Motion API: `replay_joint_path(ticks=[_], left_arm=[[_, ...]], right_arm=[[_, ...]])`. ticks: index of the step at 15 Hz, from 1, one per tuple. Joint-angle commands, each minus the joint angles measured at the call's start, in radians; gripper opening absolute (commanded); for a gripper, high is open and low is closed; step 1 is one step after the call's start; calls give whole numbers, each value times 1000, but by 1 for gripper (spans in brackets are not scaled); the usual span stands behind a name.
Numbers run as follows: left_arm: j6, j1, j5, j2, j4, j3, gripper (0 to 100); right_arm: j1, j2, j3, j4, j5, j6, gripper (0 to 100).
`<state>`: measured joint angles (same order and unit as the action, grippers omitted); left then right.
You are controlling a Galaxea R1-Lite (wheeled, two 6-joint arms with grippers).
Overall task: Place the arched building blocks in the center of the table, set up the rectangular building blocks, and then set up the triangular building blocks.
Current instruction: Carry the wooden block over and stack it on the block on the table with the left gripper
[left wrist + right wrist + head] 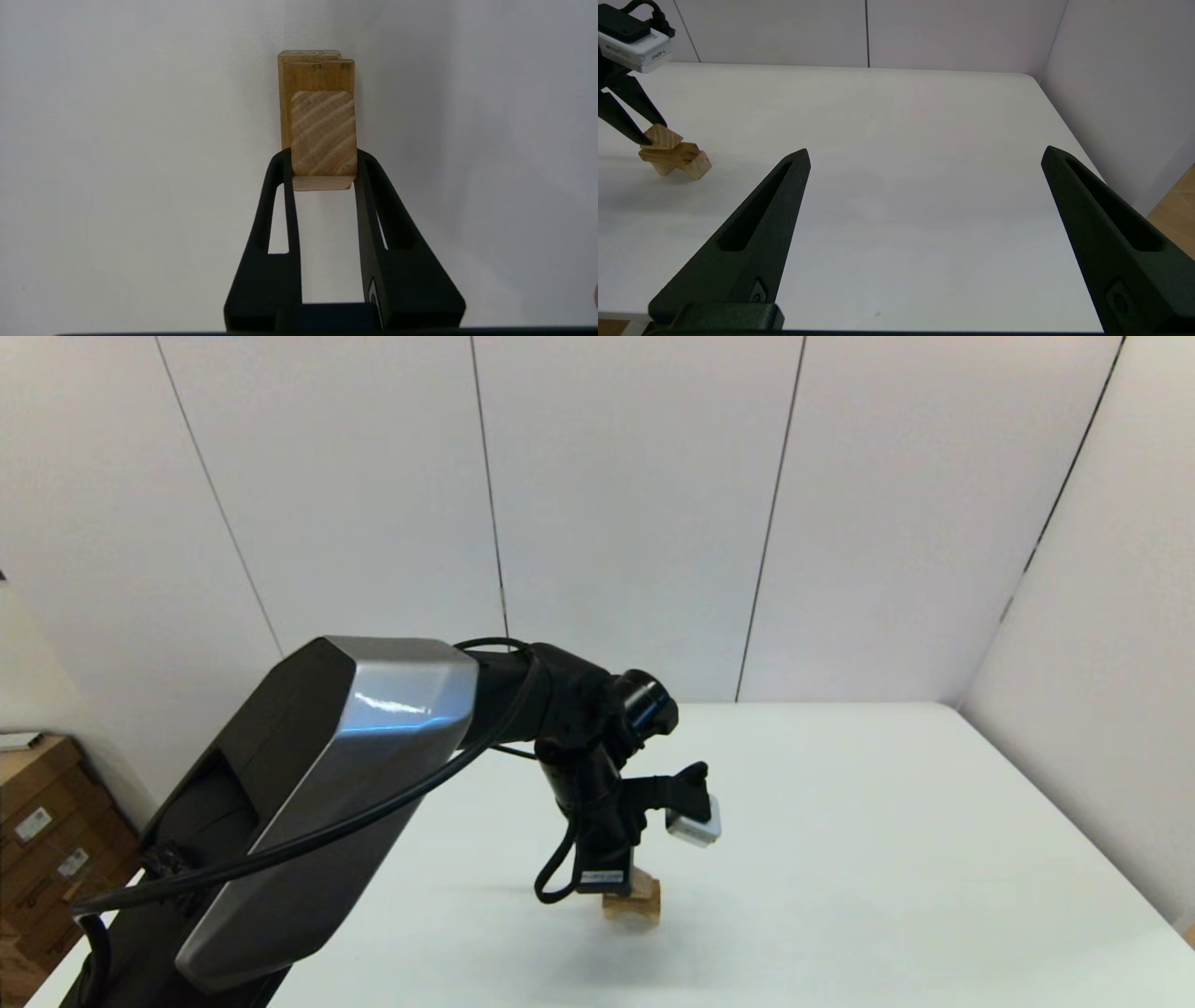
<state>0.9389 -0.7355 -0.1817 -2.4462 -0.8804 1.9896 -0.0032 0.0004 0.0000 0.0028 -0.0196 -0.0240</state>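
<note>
Two grippers: right gripper [924, 233] parked by near right edge of table [887, 859], fingers spread wide, holding nothing. Farther in, toward middle of near half: left gripper [322, 161] pinching triangular building blocks [322, 135], resting atop rectangular building blocks [689, 156] and arched building blocks [308, 55]. Stack apparently complete bar release. Best: check prism seated flat, part fingers slowly, lift straight up, avoid nudging stack

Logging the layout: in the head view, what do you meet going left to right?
Cardboard boxes → left arm's silver housing → left gripper over the stacked wooden blocks → bare table.
</note>
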Motion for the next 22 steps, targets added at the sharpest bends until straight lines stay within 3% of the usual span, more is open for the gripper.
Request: replay_joint_path(ticks=[1,22], left_arm=[[38,-1,1,-1,-2,0,0],[55,-24,34,-5,15,0,0]], right_arm=[[0,0,0,0,0,-1,100],[0,0,0,0,0,-1,100]])
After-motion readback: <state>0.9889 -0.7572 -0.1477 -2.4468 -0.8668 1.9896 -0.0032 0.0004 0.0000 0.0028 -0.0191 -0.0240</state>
